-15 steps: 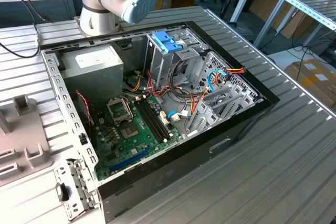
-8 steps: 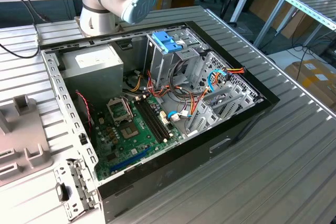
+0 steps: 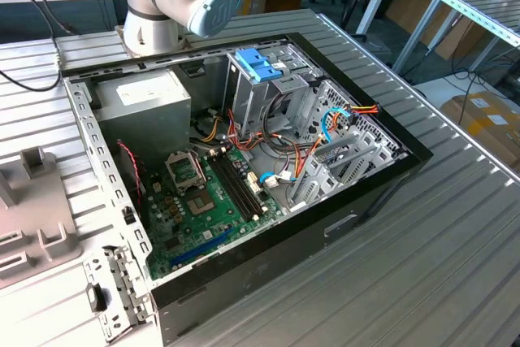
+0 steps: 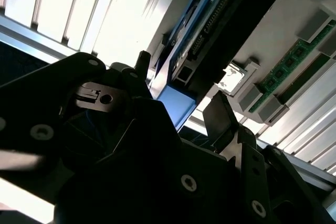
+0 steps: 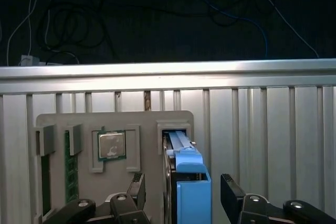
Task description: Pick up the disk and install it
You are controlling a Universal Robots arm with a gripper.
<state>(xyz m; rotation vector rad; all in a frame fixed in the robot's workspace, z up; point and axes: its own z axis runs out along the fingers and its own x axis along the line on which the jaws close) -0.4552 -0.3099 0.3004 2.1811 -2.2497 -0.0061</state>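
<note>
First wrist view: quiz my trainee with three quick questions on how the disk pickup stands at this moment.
1. True or false: the gripper is shut on the disk.
2. The disk stands on edge in: A the computer's drive cage; B the grey holder tray; C a cardboard box.
3. Which part lies in the tray's pocket beside the disk?

Key: 1 false, the fingers straddle it with a gap on either side. 2 B. 3 the processor chip.

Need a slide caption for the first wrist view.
Open pincer straddling the blue-railed disk, which stands on edge in a grey holder slot.
</note>
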